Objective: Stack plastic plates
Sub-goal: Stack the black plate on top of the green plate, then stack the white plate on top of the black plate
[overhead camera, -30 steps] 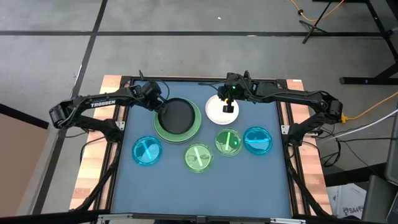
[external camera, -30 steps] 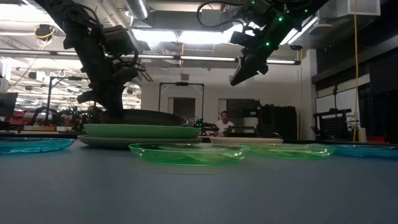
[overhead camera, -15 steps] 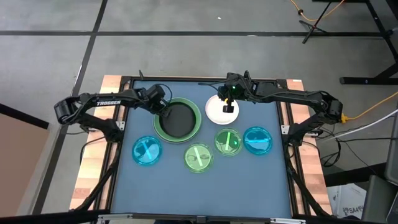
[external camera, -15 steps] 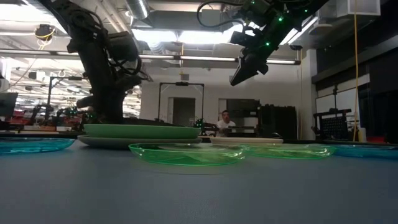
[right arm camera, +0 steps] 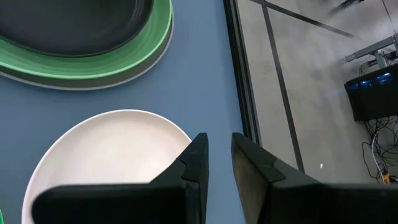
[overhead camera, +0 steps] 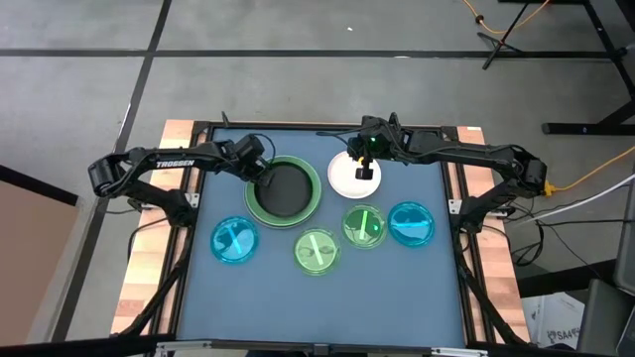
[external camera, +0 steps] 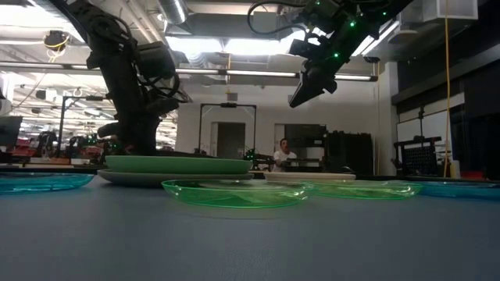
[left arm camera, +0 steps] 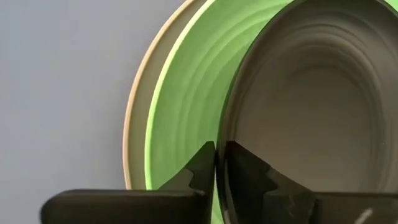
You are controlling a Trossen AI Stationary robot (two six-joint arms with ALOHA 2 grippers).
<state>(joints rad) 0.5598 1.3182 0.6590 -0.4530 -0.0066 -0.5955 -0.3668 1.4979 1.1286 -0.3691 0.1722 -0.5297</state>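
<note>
The black plate (overhead camera: 288,190) lies in the light green plate (overhead camera: 314,203), which sits on the grey plate (external camera: 141,178) at the table's far middle. My left gripper (overhead camera: 264,173) is shut on the black plate's left rim. The white plate (overhead camera: 342,181) rests flat to the right of the stack. My right gripper (overhead camera: 365,171) hovers high above the white plate's far-right edge (right arm camera: 180,134), narrowly open and holding nothing. Two small blue plates (overhead camera: 235,240) (overhead camera: 411,224) and two small green plates (overhead camera: 317,251) (overhead camera: 364,225) lie nearer the front. My left gripper pinches the black plate's rim (left arm camera: 221,134) on the plate's left side, one finger (left arm camera: 200,168) outside the rim over the green plate and one finger (left arm camera: 249,174) inside the black plate. The fingers come slanting down from the table's left. The plate lies low in the green plate.
The four small plates form a row across the table's middle, near the stack's front edge. The blue table top (overhead camera: 317,307) stretches bare toward the near edge. A black frame rail (right arm camera: 239,74) runs along the far edge. A person (external camera: 280,152) sits far off in the room.
My left gripper has moved a little toward the table's right and down, keeping its hold. The black plate, earlier raised and offset left over the green plate, has come down and now sits centred in it. The right arm has kept still.
</note>
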